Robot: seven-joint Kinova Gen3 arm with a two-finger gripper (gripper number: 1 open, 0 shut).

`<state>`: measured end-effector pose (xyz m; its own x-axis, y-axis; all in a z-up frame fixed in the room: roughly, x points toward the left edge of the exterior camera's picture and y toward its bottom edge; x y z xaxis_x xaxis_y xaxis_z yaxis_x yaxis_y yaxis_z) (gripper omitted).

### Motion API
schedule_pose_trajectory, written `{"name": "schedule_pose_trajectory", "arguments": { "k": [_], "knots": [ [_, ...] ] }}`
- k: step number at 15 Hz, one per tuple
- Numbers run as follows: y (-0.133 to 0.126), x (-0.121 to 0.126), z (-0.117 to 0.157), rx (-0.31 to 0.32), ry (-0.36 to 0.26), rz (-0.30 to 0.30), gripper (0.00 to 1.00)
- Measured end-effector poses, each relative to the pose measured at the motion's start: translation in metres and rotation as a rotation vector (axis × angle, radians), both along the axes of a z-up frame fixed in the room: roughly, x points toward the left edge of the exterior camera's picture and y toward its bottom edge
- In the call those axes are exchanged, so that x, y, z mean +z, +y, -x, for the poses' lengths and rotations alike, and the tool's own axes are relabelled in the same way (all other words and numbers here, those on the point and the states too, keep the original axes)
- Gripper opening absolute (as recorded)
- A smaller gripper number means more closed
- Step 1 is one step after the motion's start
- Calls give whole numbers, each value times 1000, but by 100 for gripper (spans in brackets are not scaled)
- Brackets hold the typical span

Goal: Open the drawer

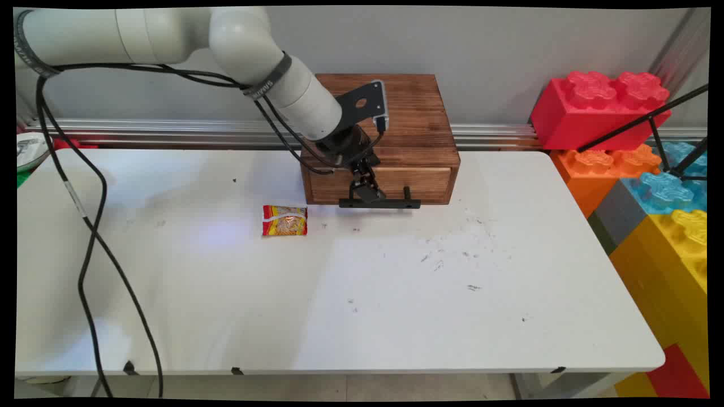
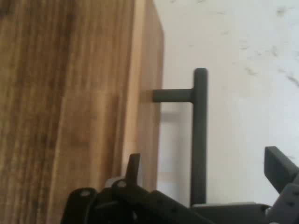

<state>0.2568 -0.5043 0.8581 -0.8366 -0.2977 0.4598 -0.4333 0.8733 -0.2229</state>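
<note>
A brown wooden box (image 1: 396, 113) stands at the table's back, with a drawer (image 1: 430, 183) in its front. The drawer's black bar handle (image 1: 390, 204) sticks out toward the table's near side. My gripper (image 1: 367, 191) has come down right at the left part of that handle. In the hand view the gripper (image 2: 205, 161) is open, and the handle bar (image 2: 200, 126) runs between its two fingers: one fingertip (image 2: 133, 164) lies next to the drawer front (image 2: 145, 116), the other (image 2: 279, 167) is over the white table. Neither finger visibly presses on the bar.
A red and yellow snack packet (image 1: 284, 220) lies flat on the table left of the box. Large red, orange, blue and yellow toy blocks (image 1: 599, 107) are stacked past the right edge, with black tripod legs (image 1: 650, 121) before them. Black cables (image 1: 90, 226) hang at the left.
</note>
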Motion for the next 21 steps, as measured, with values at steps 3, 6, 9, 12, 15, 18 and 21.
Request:
{"name": "schedule_pose_trajectory", "arguments": {
  "k": [3,6,9,12,15,18,21],
  "knots": [
    [1,2,-3,-8,12,-48,100],
    [2,-1,-5,-5,18,-92,100],
    [-1,-9,-4,5,15,-121,100],
    [-5,-18,1,13,15,-140,100],
    [-9,-26,7,13,16,-150,100],
    [-13,-34,14,5,14,-160,100],
    [-15,-41,18,-3,8,-161,100]
  ]
}}
